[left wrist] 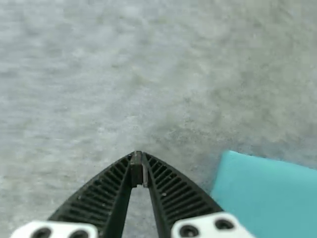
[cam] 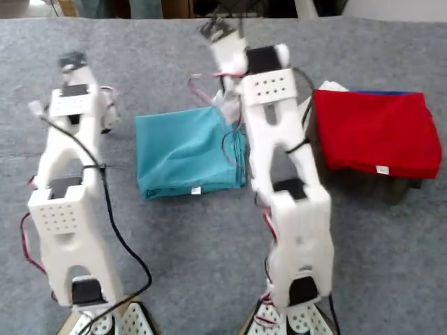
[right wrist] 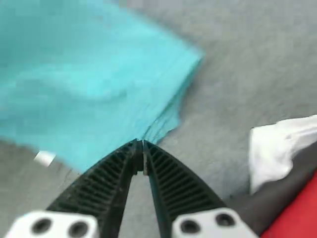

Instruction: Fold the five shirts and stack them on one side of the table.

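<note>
A folded teal shirt (cam: 188, 153) lies in the middle of the grey table (cam: 174, 265). At the right stands a stack with a red shirt (cam: 377, 129) on top; blue, white (cam: 332, 86) and dark edges peek out under it. My left gripper (left wrist: 138, 171) is shut and empty, over bare table just off a corner of the teal shirt (left wrist: 267, 193), and it hangs at the shirt's left (cam: 107, 115). My right gripper (right wrist: 139, 157) is shut over the edge of the teal shirt (right wrist: 84, 84), with the white shirt (right wrist: 277, 148) and red shirt (right wrist: 302, 218) to one side.
Both white arms stretch from the near edge toward the back, the right arm (cam: 279, 139) between the teal shirt and the stack. A dark shirt (right wrist: 277, 196) sits at the bottom of the stack. Bare felt spreads at the front and far left.
</note>
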